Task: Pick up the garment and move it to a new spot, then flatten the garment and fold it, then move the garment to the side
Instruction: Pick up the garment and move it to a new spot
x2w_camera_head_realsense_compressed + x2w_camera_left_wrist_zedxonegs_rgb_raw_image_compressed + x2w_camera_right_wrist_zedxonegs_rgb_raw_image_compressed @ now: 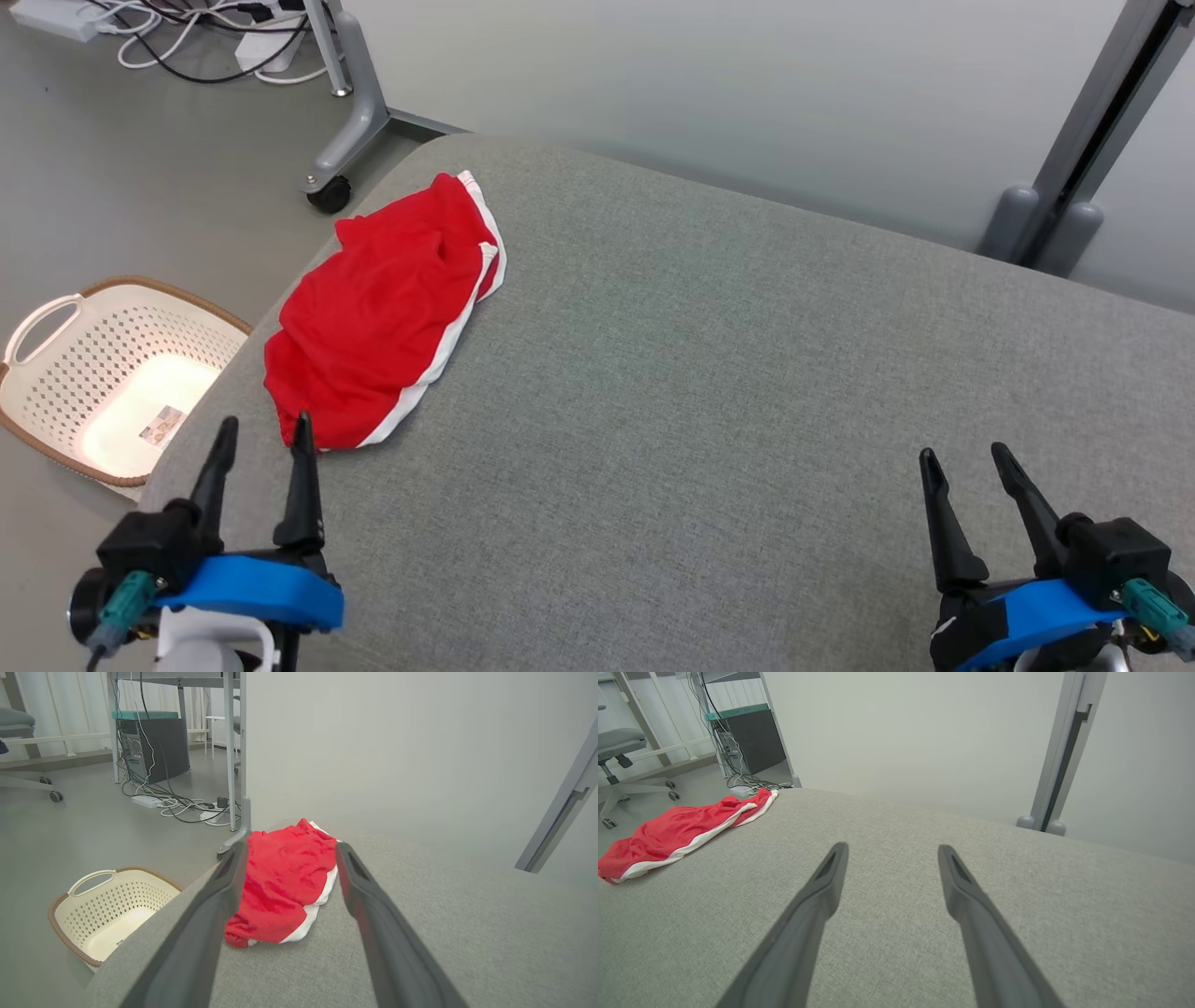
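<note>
Left hand (264, 422) is wide open and empty. The crumpled red shorts (383, 317) lie just ahead of it on the grey fabric surface (700, 420). Right hand (963, 453), equally spread and empty, is well apart from them. The left wrist view adds a computer tower (154, 746) beyond the laundry basket (140, 896).

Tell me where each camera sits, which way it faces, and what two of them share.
Head view: on the head, facing forward and down at the grey fabric surface and red garment; left gripper and right gripper, open, at the bottom corners.
Left wrist view: on the left wrist, facing along its fingers at the garment, basket on the floor.
Right wrist view: on the right wrist, facing across fabric toward the wall, between its fingers.
Shared: all three see the garment; head and left wrist views see the basket.
</note>
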Motion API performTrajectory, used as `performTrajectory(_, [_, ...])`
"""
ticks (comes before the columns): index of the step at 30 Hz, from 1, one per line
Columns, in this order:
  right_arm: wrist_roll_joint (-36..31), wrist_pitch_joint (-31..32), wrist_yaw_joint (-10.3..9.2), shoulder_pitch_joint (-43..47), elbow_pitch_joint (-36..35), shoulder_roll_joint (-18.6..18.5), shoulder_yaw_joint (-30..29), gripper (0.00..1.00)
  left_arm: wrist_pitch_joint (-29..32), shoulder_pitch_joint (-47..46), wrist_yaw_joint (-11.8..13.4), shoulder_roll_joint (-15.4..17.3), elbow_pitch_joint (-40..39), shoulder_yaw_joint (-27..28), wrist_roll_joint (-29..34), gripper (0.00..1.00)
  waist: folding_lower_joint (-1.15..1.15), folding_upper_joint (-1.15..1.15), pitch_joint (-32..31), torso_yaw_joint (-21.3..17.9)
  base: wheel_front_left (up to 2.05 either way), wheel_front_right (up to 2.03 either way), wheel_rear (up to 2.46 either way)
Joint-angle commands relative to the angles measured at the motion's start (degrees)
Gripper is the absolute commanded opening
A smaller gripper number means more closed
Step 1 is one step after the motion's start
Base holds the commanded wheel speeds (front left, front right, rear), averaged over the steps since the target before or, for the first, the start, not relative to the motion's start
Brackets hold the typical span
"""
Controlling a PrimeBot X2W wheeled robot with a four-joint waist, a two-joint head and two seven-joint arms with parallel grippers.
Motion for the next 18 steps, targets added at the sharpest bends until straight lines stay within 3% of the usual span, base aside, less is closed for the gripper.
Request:
performTrajectory(1, [-0.27, 0.07, 0.00, -1.13, -0.69, -0.06, 0.12, 1.00, -0.23, -2.02, 0.01, 0.79, -0.48, 0.77, -0.38, 1.00, 0.00, 0.00, 0.66, -0.25, 0.00, 0.00, 0.00])
performTrajectory(9, [-1.35, 0.39, 0.00, -4.46, -3.08, -2.51, 3.43, 1.00, 3.77, -12.29, 0.24, 5.13, 4.48, 5.52, -3.79, 1.00, 0.00, 0.00, 5.97, -4.43, 0.00, 0.00, 0.00])
performTrajectory(18, [-1.37, 0.12, 0.00, -9.06, -5.96, -5.28, 7.43, 1.00, 10.02, -22.61, 1.71, 8.41, 18.72, 10.94, -9.69, 1.00, 0.00, 0.00, 14.96, -12.49, 0.00, 0.00, 0.00])
